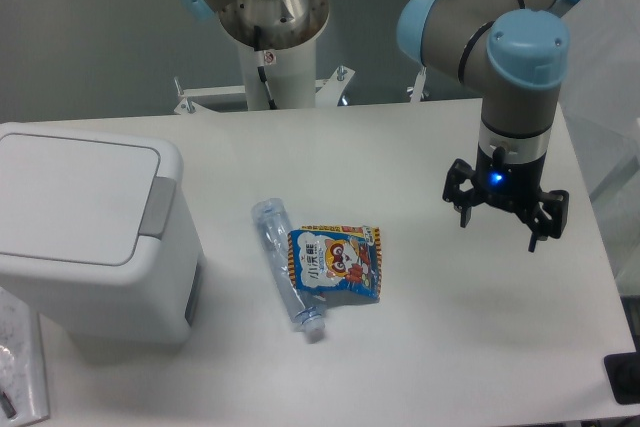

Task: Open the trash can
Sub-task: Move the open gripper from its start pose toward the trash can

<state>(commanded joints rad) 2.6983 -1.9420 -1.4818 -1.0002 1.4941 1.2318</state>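
White plastic filled the left of my one fixed view: the trash can [95,232] sat on the bench [450,347] at its left edge, boxy with rounded corners, and it was the largest thing I could see. Its flat lid [70,197] lay down flush, closed, with the grey push-button strip [158,210] running along the lid's right side, facing the middle of the bench.

Near the centre of the bench I saw a clear plastic bottle [285,265] lying on its side, angled with its cap end toward the front edge. A colourful snack packet [335,264] lay flat just to its right, touching or slightly overlapping the bottle; I could not tell which.

My arm [500,37] reached in from the upper right, grey tube with light blue joint caps. The tool [505,219] hung over the right side of the bench, pointing down, well apart from the trash can and clear of the bottle and packet. Its two dark fingers [464,204] stood spread apart with nothing between them, and a small blue light glowed on the wrist above them. A shadow lay on the bench below it.
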